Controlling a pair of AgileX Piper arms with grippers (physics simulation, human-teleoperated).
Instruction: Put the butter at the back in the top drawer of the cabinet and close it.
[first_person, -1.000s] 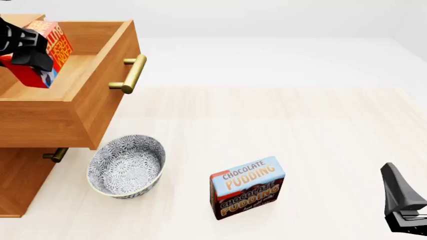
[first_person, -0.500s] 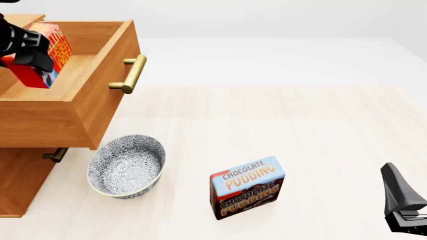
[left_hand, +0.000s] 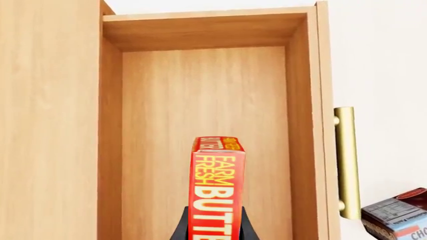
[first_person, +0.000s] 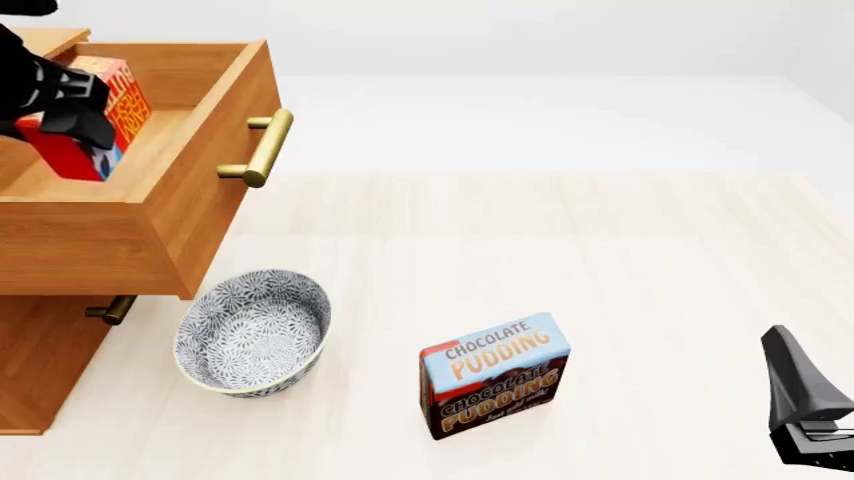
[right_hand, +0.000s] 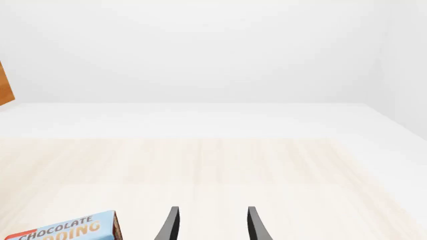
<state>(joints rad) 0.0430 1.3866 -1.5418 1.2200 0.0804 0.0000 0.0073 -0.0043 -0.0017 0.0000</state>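
In the front view, the small red butter box with yellow letters sits lower in the open wooden top drawer than it did a second ago, and it has shifted a bit to the right. The black left gripper pinches the box inside the drawer. The brown wooden cabinet and its brass bar handle have not moved. The grey patterned bowl and the brown and blue chocolate pudding box sit where they were on the pale wooden table. The black right gripper rests low at the right (too little of it shows here to tell how it stands). Behind the table the room is plain white.

In the left wrist view, the butter box stands on end between the dark fingers, over the drawer's bare wood floor.

In the right wrist view, the right gripper has its fingers spread apart over the pale table, holding nothing.
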